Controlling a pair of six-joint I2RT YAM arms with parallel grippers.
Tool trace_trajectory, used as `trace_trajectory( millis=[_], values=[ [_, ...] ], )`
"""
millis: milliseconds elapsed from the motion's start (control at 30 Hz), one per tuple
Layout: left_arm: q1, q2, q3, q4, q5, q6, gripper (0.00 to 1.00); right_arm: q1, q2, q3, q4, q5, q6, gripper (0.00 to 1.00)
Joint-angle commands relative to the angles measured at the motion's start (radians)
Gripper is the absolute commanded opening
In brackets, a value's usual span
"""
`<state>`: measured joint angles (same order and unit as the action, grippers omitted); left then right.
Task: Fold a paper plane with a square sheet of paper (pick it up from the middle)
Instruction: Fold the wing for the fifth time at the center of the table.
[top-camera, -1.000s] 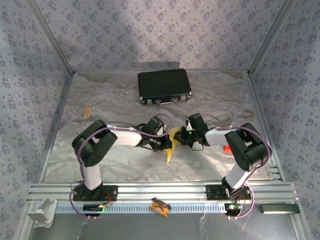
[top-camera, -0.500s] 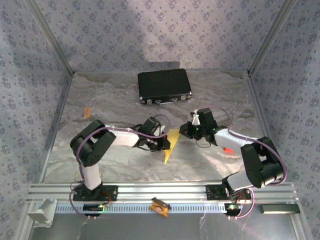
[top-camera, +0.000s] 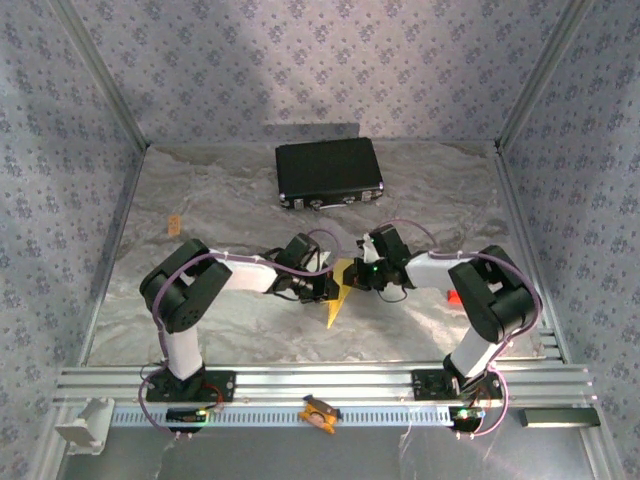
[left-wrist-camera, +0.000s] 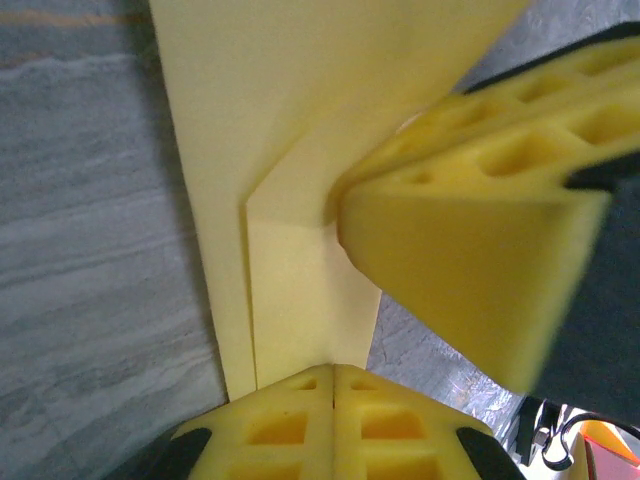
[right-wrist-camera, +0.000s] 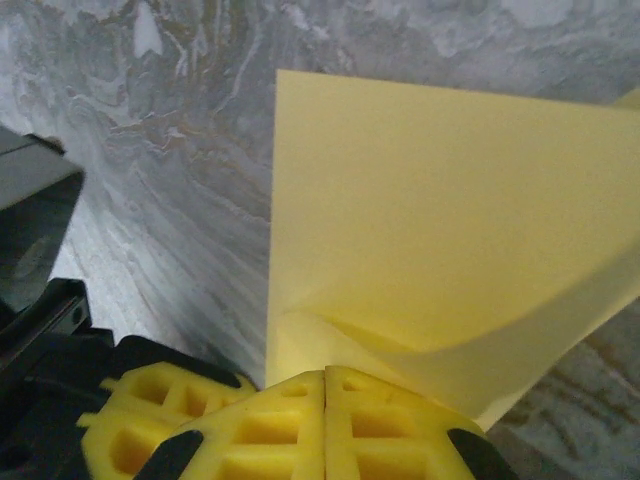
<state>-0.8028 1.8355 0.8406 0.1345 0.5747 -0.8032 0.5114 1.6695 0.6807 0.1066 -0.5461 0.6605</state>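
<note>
The square sheet of paper is now folded into a slim yellow paper plane (top-camera: 336, 297) at the middle of the table, its sharp point toward the near edge. My left gripper (top-camera: 326, 288) is shut on its left side. The left wrist view has the plane's creased layers (left-wrist-camera: 290, 170) running into my shut left gripper (left-wrist-camera: 333, 368). My right gripper (top-camera: 361, 275) is shut on the plane's right side. Seen from the right wrist, the paper (right-wrist-camera: 440, 220) curls up at my shut right gripper (right-wrist-camera: 325, 373). The two grippers stand close together across the plane.
A black case (top-camera: 329, 172) lies at the back of the table. An orange clip (top-camera: 319, 412) sits on the front rail. A small red object (top-camera: 455, 298) lies by the right arm, and a tan piece (top-camera: 174, 224) at the left. Patterned walls enclose three sides.
Half a second ago the right gripper had drawn back to the right, away from the paper. It has now returned and shut on the paper's right side. The left gripper kept its hold.
</note>
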Motion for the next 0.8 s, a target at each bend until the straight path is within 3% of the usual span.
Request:
trace_trajectory(
  millis=[0,767],
  values=[
    [0.006,0.048,-0.044,-0.13,-0.044,0.027,0.0,-0.028,0.036,0.026,-0.013,0.022,-0.024,0.08],
    [0.005,0.075,-0.074,-0.096,-0.033,0.011,0.0,-0.255,0.116,0.075,0.013,0.054,-0.024,0.08]
  ],
)
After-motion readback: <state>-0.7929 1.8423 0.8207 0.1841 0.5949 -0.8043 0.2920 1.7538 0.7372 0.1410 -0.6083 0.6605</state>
